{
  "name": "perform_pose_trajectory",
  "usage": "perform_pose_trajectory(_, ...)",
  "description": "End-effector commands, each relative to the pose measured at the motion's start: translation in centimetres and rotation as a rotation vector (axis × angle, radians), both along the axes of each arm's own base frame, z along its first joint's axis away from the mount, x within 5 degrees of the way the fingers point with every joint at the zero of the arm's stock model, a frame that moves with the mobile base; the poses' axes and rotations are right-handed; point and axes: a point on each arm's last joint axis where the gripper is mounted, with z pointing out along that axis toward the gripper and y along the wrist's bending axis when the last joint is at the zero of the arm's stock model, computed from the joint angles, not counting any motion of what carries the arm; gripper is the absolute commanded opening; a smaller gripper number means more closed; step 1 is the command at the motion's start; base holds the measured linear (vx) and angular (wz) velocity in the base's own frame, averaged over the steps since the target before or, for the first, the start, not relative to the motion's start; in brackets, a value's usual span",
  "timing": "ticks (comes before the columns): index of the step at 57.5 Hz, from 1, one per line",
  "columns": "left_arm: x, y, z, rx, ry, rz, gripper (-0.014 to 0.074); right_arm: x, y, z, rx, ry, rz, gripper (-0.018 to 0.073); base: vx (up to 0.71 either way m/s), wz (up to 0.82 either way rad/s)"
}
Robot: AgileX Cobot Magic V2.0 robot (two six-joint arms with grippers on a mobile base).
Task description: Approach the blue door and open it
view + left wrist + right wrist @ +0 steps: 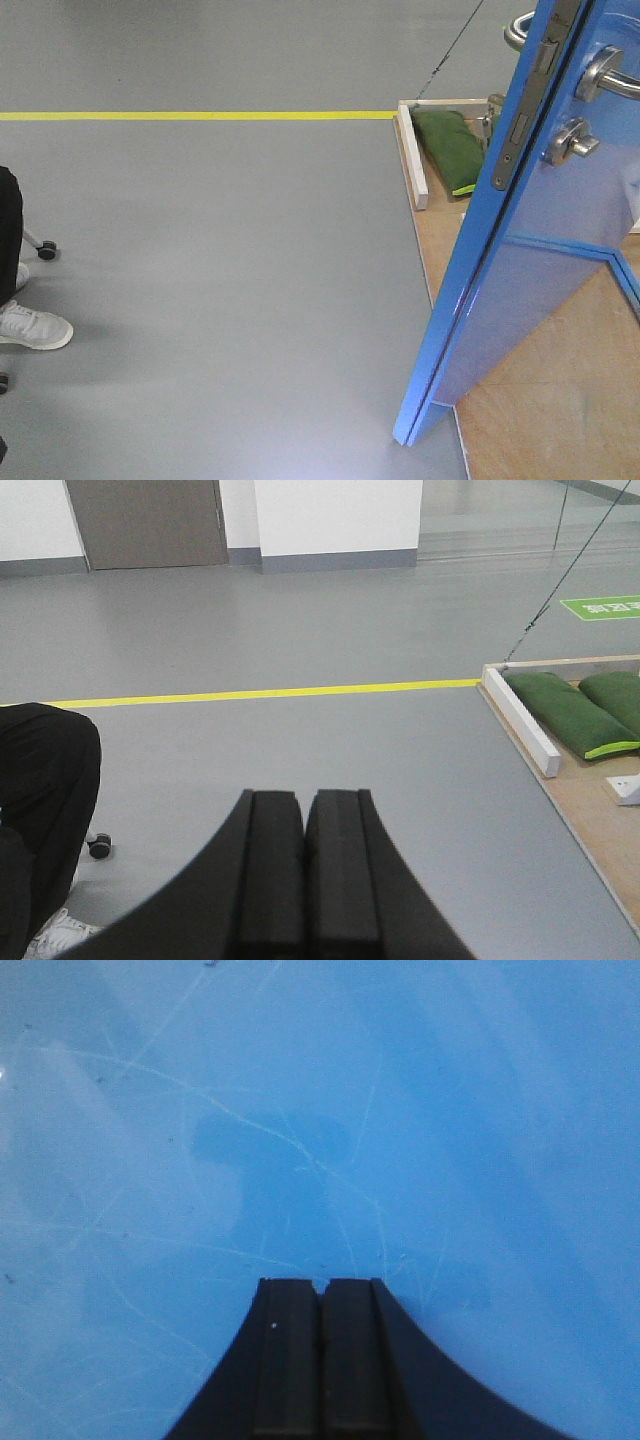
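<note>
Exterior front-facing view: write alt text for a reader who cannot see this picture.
A blue door stands open on the right, its edge toward the camera, with a silver lever handle, thumb-turn lock and latch plate. Beside it, grey floor is crossed by a yellow line, with a white shoe at the left edge.

blue door [520, 300] | glossy, silver lever handle [608, 72] | ajar, edge-on

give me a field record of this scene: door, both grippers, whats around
door: blue door standing open, latch edge facing the front camera
hardware: silver lever handle, thumb-turn below it, latch plate on the edge
left gripper: shut, empty, over grey floor
right gripper: shut, empty, close to the door face; contact unclear
nearby: green sandbags, yellow floor line, person's shoe
</note>
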Motion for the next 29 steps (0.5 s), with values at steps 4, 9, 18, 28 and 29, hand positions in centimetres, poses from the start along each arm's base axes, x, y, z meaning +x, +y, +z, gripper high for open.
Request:
perform_pose_trajectory(4, -0.05, -0.09, 1.70, -0.009, -0.122, -0.011, 0.0073, -1.37, 0.81, 2.32, 0.016, -0.084, 0.010, 0.0012, 0.00, 0.00)
perform_pose_trajectory(9, -0.05, -0.09, 1.70, -0.009, -0.122, -0.011, 0.0073, -1.37, 0.81, 2.32, 0.016, -0.084, 0.010, 0.0012, 0.00, 0.02)
perform_pose_trajectory(18, -0.05, -0.09, 1.70, -0.009, -0.122, -0.011, 0.0073, -1.38, 0.78, 2.32, 0.016, -0.084, 0.008, 0.0012, 0.02, 0.06)
perform_pose_trajectory(28, -0.05, -0.09, 1.70, -0.009, -0.122, -0.011, 0.0073, -1.38, 0.78, 2.32, 0.016, -0.084, 0.008, 0.0012, 0.06, 0.10)
perform_pose_trajectory(29, -0.05, -0.09, 1.70, -0.009, -0.122, -0.011, 0.0073, -1.38, 0.78, 2.32, 0.016, -0.084, 0.008, 0.0012, 0.08, 0.13)
